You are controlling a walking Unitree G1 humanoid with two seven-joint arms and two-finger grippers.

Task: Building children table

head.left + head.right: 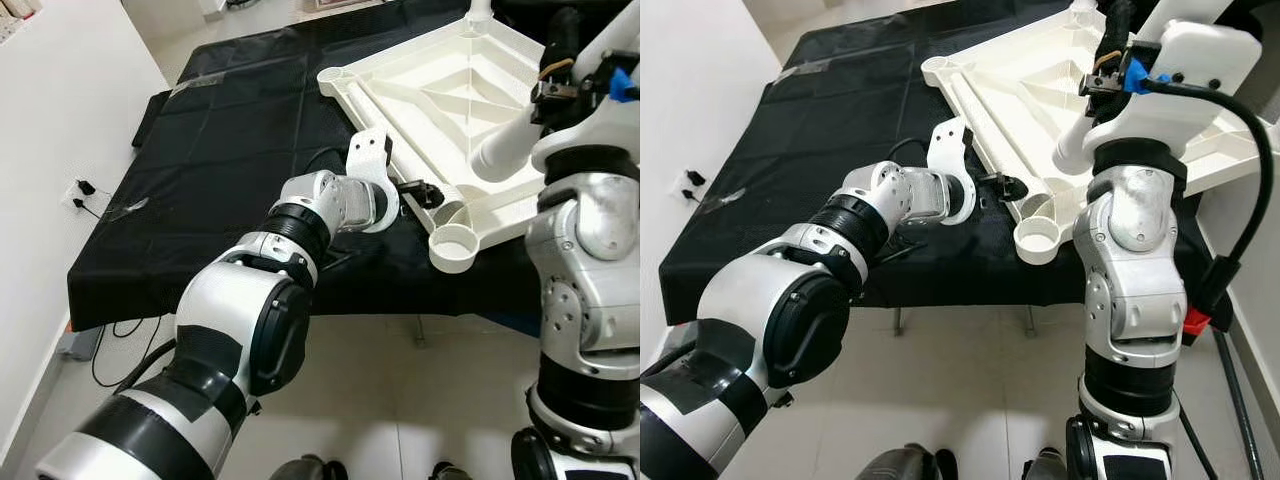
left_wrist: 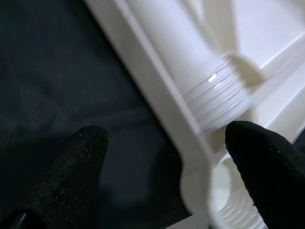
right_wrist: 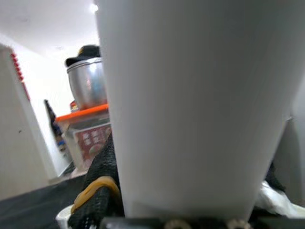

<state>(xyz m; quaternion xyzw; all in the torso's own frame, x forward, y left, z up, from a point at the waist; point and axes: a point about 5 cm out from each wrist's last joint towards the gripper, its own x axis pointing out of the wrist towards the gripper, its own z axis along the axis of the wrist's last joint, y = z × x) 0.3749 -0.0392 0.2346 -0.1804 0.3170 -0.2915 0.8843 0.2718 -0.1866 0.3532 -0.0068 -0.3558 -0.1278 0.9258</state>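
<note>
A white plastic table top (image 1: 455, 85) lies upside down on the black-covered table (image 1: 230, 150). My left gripper (image 1: 425, 190) is open and straddles the top's near rim beside the round corner socket (image 1: 453, 247). In the left wrist view its black fingers (image 2: 81, 157) stand either side of the rim, next to a white leg's threaded end (image 2: 214, 100) lying inside the top. My right gripper (image 1: 558, 85) is shut on another white leg (image 1: 505, 150), held tilted above the top's right part. Another leg (image 1: 480, 15) stands upright at the far corner.
A white wall (image 1: 50, 120) runs along the left, with a wall socket and cables (image 1: 80, 190) low beside the table. Tiled floor (image 1: 430, 390) lies in front of the table. The right wrist view has a metal pot (image 3: 88, 86) on a plastic box with an orange lid behind.
</note>
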